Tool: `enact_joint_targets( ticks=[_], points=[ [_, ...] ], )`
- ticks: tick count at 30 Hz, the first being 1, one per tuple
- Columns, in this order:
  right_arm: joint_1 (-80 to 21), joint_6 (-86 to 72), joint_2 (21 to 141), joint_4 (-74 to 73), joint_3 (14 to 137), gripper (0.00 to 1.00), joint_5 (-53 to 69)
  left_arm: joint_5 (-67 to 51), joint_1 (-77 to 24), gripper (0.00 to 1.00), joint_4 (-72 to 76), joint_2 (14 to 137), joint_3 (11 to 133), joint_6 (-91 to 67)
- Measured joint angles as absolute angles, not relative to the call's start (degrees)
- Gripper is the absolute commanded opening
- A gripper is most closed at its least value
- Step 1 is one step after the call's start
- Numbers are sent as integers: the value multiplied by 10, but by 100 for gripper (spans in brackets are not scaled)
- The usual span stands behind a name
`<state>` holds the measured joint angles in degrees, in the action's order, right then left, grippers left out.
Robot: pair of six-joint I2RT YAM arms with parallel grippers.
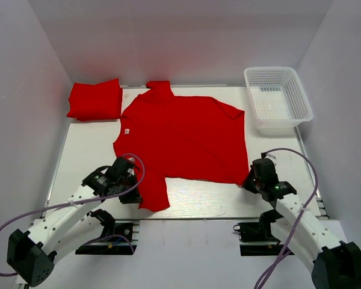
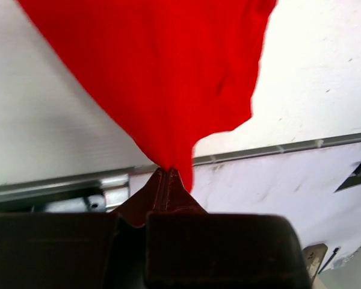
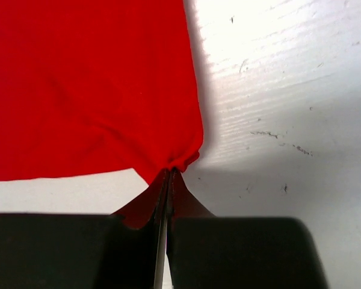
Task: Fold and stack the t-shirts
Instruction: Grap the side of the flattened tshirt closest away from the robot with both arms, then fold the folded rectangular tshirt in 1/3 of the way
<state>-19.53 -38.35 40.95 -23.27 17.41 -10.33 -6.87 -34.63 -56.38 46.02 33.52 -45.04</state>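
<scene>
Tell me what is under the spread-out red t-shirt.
The white table shows around the spread t-shirt, which lies on it. Anything else beneath is covered by the cloth and cannot be seen.

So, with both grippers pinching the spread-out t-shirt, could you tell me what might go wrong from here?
The right gripper holds only a tiny bunch at the near corner of the spread t-shirt, so it could slip out when lifted. The left gripper likewise pinches just a sleeve tip, so the fold may come out skewed. The folded t-shirt lies close to the far sleeve and could be dragged.
</scene>
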Motion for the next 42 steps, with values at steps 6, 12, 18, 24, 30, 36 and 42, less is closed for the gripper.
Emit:
enact_joint_targets(
  ticks=[6,12,18,24,30,36,42],
  points=[
    [-195,-360,471,-239,217,0,-104,-77,-346,0,-485,563,397,-431],
    [-195,-330,553,-222,303,0,-123,-29,-338,0,-438,713,568,-401],
    [-194,-308,646,-213,379,0,-152,68,-325,0,-441,834,732,-385],
    [-184,-282,723,-204,453,0,-175,131,-295,0,-440,907,813,-352],
    [-168,-264,776,-197,509,0,-181,157,-266,0,-408,958,864,-293],
    [-152,-252,802,-196,528,0,-180,158,-238,0,-376,976,892,-241],
    [-138,-243,820,-196,555,0,-176,145,-206,0,-324,995,922,-177]
  ],
)
